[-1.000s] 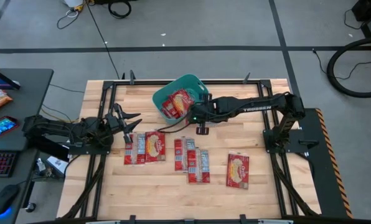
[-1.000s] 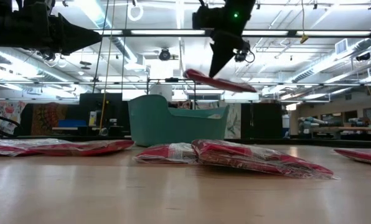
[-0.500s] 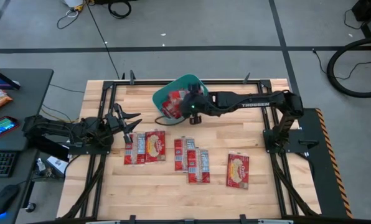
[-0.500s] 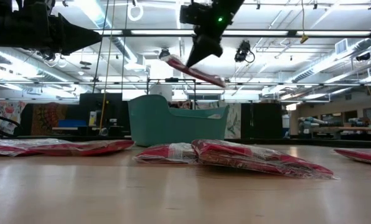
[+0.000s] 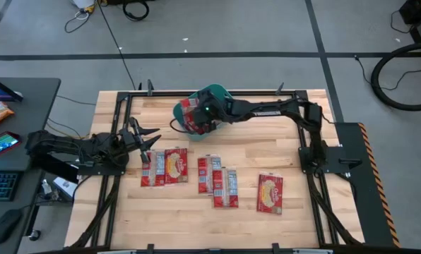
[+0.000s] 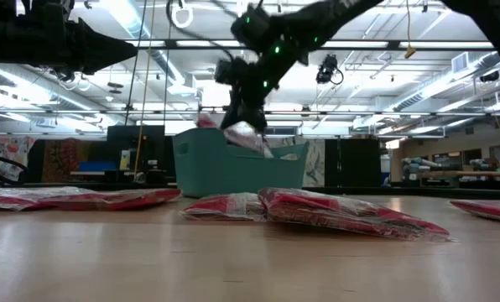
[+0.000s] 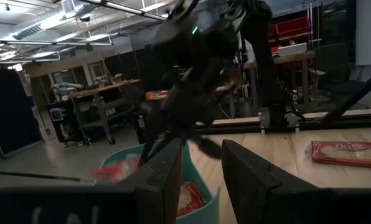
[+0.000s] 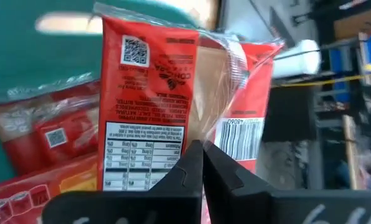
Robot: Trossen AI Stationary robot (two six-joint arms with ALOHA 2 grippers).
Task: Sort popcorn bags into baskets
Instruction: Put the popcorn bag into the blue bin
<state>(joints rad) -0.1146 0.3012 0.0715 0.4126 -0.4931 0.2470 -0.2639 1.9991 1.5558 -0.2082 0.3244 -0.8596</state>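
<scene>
- Looking down from the high view: right gripper (image 5: 198, 118) over the teal basket (image 5: 221, 93), clamped on a popcorn bag (image 5: 188, 113); left gripper (image 5: 145, 137) parked aside, jaws apart, empty.
- Low view: bag (image 6: 243, 134) hangs near the basket rim (image 6: 233, 141); it could snag or tip outside.
- Right wrist view: fingers (image 8: 188, 171) pinch one edge only; slip is possible.

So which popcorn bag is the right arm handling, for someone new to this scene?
Find the teal-blue plastic tub at the table's far edge. The right end effector, shut, holds one flat red popcorn bag over it. Unlike every other bag, it hangs in the air.
</scene>
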